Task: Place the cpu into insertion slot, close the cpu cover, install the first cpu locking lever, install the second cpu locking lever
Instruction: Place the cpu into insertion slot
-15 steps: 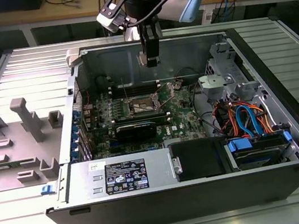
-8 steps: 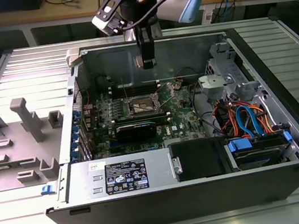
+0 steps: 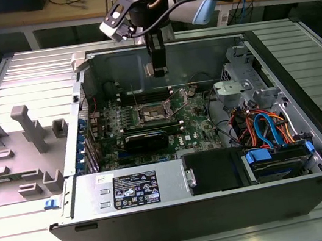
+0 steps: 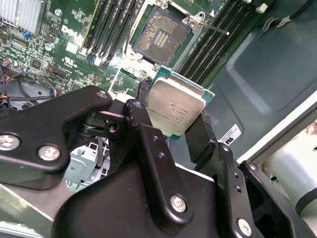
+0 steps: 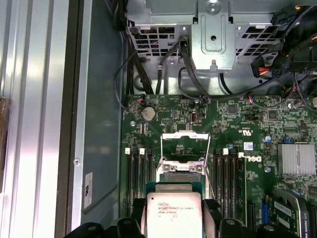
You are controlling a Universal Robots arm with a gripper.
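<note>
CPU (image 4: 176,106) is pinched at two opposite edges between the black fingers (image 4: 148,144) of the hand (image 4: 173,118). It is a small flat square chip with a matte silver-grey metal lid bearing faint print, seated on a thin green rim. In both wrist views it hangs above the motherboard (image 5: 237,114), near the insertion slot (image 4: 161,37) and clear of it. The hand's links are smooth black metal fixed with silver screws.

The insertion slot is a square socket with a dark, finely grained centre inside a silvery metal rim, and it lies bare. The CPU cover (image 5: 185,135), a thin silvery frame with a cut-out middle, stands swung up at one edge of the socket. Long narrow black memory slots (image 4: 208,44) flank the socket on two sides. The green motherboard lies in the open computer case (image 3: 301,72), which rests on its side on the ribbed metal table (image 3: 17,76). In the exterior view the socket sits toward the case's far wall.
</note>
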